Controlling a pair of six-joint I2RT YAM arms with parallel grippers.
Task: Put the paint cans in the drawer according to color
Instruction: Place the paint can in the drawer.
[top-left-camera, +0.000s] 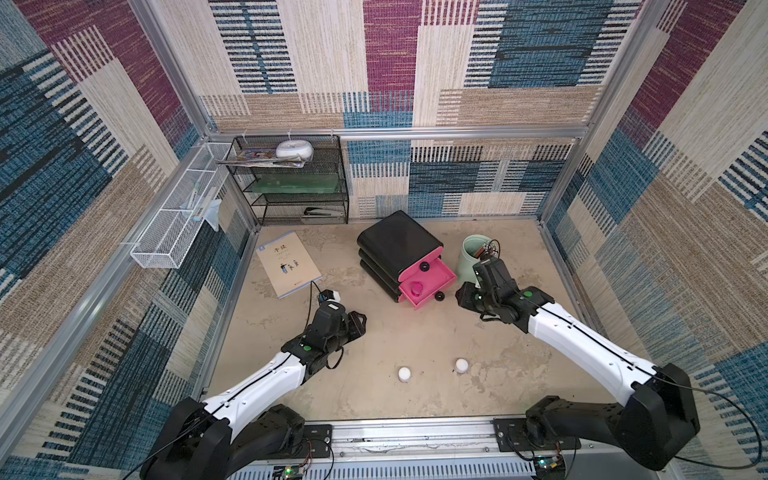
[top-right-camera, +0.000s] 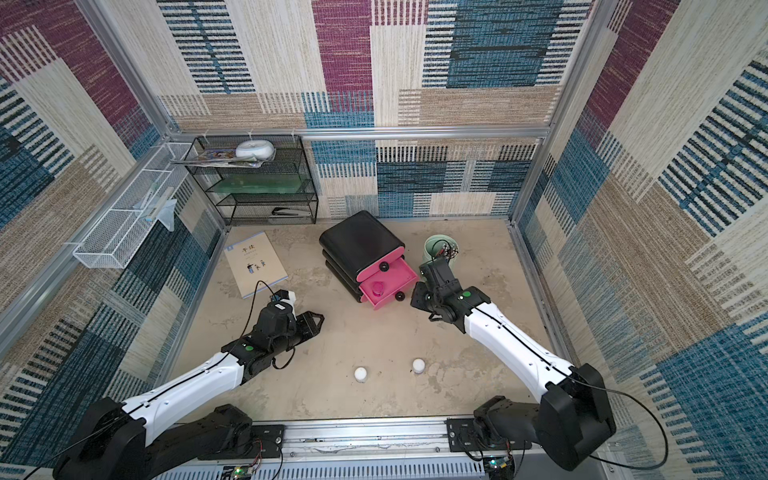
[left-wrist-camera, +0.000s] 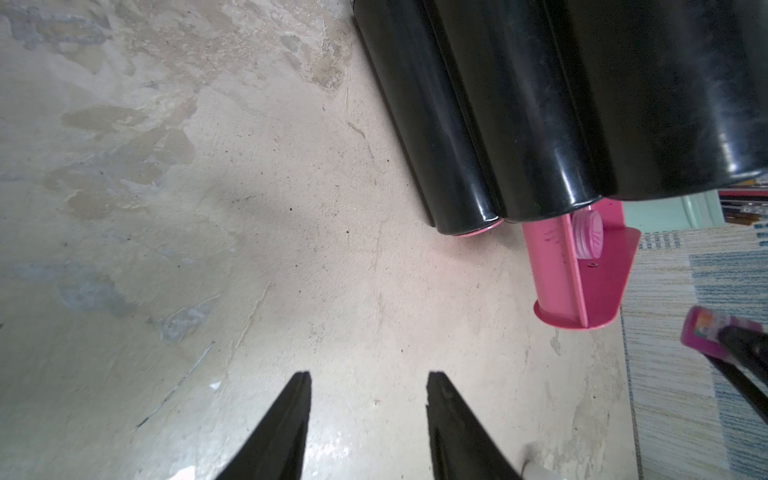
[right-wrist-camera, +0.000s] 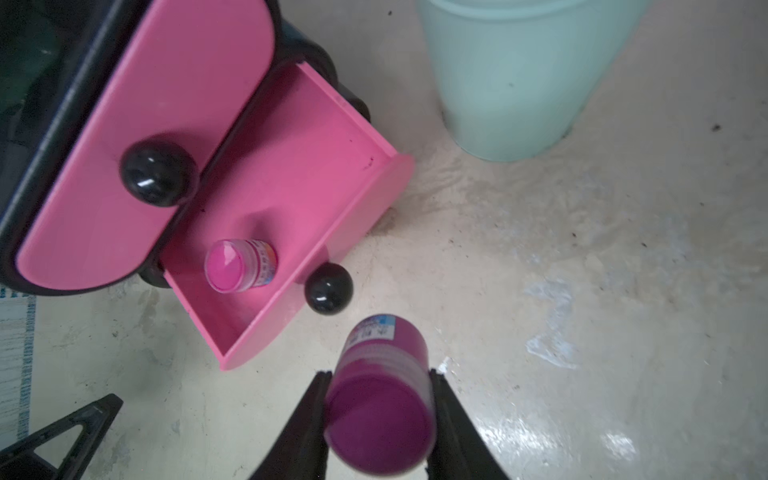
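Top views are bright and evenly lit, shadows soft and faint; strong fisheye bend at frame edges, walls curve. Left wrist view: glare streaks on the glossy black drawer unit (left-wrist-camera: 519, 124). Right wrist view: shiny glare patches on the tabletop (right-wrist-camera: 615, 444); the close magenta jar (right-wrist-camera: 380, 407) is soft, out of focus.

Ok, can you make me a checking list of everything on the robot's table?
Surface: beige table, blotchy stains.
Job's things: drawer unit, one drawer pulled out, magenta jar inside; white jar and another white jar loose on the table; green jars not seen.
Clutter: book, mint cup, wire rack, mesh basket.
Grippers: left gripper open, empty; right gripper shut on second magenta jar.
Cables: black cable looped above left wrist.
Surroundings: patterned walls, metal frame.
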